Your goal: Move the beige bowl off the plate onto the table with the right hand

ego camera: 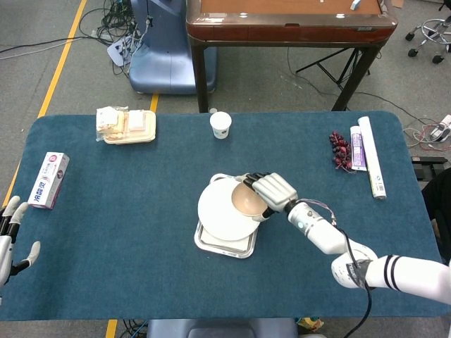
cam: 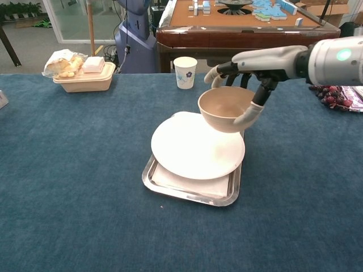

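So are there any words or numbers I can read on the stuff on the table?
Nothing reads clearly.
White and red box at the left edge: printed characters, too blurred to read.
White paper cup: a small blue mark, not a readable word.
Long white and purple packets at the right: print too small to read.
Beige bowl held by the right hand, white plate, metal tray: no text.

Right robot hand [cam: 245,72] clasps something aloft; left robot hand [ego camera: 12,236] rests, fingers spread.
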`<action>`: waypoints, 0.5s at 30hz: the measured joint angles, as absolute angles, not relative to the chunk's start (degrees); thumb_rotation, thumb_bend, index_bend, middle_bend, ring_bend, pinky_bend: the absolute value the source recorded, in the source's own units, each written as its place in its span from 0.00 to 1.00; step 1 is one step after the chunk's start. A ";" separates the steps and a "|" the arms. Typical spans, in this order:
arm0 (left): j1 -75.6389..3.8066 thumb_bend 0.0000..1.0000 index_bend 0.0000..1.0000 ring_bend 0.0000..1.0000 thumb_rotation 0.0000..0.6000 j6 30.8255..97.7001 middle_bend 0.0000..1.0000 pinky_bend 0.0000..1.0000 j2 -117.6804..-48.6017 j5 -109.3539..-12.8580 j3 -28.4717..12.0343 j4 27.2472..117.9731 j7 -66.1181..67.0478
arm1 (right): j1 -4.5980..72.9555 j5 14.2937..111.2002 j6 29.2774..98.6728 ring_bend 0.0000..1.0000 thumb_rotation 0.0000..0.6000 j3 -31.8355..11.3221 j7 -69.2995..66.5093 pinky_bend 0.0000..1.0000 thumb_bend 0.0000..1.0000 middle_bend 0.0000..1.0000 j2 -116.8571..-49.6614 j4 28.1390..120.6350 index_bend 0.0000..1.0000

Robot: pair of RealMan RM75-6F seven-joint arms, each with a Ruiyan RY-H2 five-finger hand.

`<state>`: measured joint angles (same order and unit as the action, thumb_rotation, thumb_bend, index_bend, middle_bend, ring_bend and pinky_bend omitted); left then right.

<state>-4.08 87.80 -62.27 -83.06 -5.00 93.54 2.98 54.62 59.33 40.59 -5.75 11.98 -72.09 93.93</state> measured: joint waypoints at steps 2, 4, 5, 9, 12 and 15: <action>-4.11 0.36 0.00 0.00 1.00 87.80 0.00 0.00 -62.36 -83.05 -5.00 93.63 3.36 | 53.20 60.41 41.81 0.21 1.00 -4.73 12.17 0.27 0.36 0.35 -70.52 95.83 0.00; -4.10 0.36 0.00 0.00 1.00 87.91 0.00 0.00 -62.48 -83.11 -4.99 93.74 3.77 | 51.38 62.16 43.43 0.21 1.00 -3.40 12.36 0.27 0.36 0.35 -68.94 97.42 0.00; -4.09 0.36 0.00 0.00 1.00 88.02 0.00 0.00 -62.59 -83.21 -4.96 93.78 4.06 | 50.60 62.99 44.12 0.21 1.00 -2.83 12.41 0.27 0.36 0.35 -68.43 97.92 0.00; -4.04 0.36 0.00 0.00 1.00 88.34 0.00 0.00 -63.01 -83.40 -4.89 93.86 5.10 | 47.19 66.94 46.65 0.21 1.00 -0.47 11.76 0.27 0.36 0.35 -66.84 99.37 0.00; -4.03 0.36 0.00 0.00 1.00 88.46 0.00 0.00 -63.24 -83.36 -4.94 93.93 5.58 | 45.05 69.97 48.07 0.21 1.00 0.98 10.57 0.27 0.36 0.35 -66.12 99.50 0.00; -4.04 0.36 0.00 0.00 1.00 88.50 0.00 0.00 -63.38 -83.36 -4.95 93.96 5.93 | 43.10 72.52 48.91 0.21 1.00 2.30 8.80 0.27 0.36 0.34 -66.02 98.54 0.00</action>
